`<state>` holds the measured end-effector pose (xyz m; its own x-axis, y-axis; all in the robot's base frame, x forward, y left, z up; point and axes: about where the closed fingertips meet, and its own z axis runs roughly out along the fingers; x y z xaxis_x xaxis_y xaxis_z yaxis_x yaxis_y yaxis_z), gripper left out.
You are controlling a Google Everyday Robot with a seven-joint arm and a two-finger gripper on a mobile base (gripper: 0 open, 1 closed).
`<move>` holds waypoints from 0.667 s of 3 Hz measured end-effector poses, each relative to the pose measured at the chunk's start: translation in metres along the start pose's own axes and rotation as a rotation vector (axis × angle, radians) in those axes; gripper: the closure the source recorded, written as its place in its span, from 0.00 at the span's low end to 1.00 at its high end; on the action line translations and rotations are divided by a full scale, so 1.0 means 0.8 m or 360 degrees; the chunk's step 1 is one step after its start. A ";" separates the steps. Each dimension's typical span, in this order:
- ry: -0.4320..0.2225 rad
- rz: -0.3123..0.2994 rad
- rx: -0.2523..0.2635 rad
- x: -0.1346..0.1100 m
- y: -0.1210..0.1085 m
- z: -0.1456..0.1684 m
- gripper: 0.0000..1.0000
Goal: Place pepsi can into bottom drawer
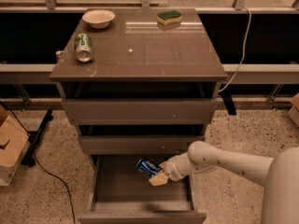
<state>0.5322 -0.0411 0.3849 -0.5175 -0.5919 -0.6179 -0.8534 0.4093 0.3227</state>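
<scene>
Pepsi can [148, 166] first: you'll find it tilted, inside the right rear part of the bottom drawer [117, 190], which stands pulled out. You can't tell whether it touches the drawer floor. Above are two drawers and the cabinet [154, 55] top. Your arm [229, 162] reaches in from the right, and the gripper [157, 172] sits at the can with its fingers closed around it. On top lie a green can [83, 47] on its side, a bowl [98, 18] and a sponge [169, 17].

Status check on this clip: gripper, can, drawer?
The gripper low over the open bottom drawer, shut on the pepsi can. Can not yet released. Nothing seen blocking.
</scene>
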 end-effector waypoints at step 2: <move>0.0042 0.0067 0.0084 0.008 -0.016 0.021 1.00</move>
<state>0.5406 -0.0383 0.3649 -0.5550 -0.5912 -0.5852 -0.8267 0.4700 0.3093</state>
